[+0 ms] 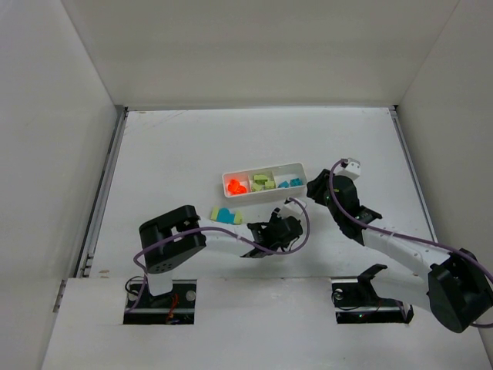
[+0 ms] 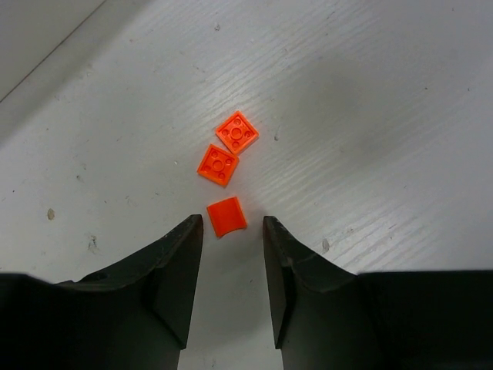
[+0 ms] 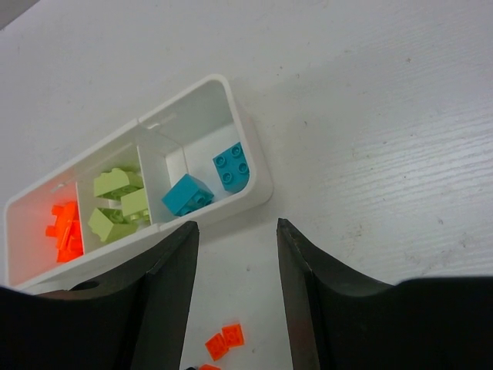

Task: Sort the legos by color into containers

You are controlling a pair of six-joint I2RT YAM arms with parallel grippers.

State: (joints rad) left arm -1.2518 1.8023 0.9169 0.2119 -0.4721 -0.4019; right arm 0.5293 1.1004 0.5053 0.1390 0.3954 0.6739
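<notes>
Left wrist — three orange legos (image 2: 219,164) at spread left hand (image 2: 233,222), hidden overhead

We are counting three orange-red plastic pieces (image 2: 219,164) lying loose together: two studded square plates (image 2: 237,132), one smooth curved tile (image 2: 226,216). We are counting two cyan-blue plastic bricks (image 3: 188,194) inside one long white plastic tray (image 3: 260,173) with three compartments. We are making out at least three pale yellow-green plastic bricks (image 3: 115,183) there.

Setting: robotics lab test cell. White table (image 1: 169,154) boxed in by plain white panels at left (image 1: 46,154), far (image 1: 254,46) and right (image 1: 462,116). Left arm (image 1: 173,243) and right arm (image 1: 400,250) bolted at near edge. Exposed purple cable (image 1: 304,223). Metal rail (image 1: 104,193) along left side.
</notes>
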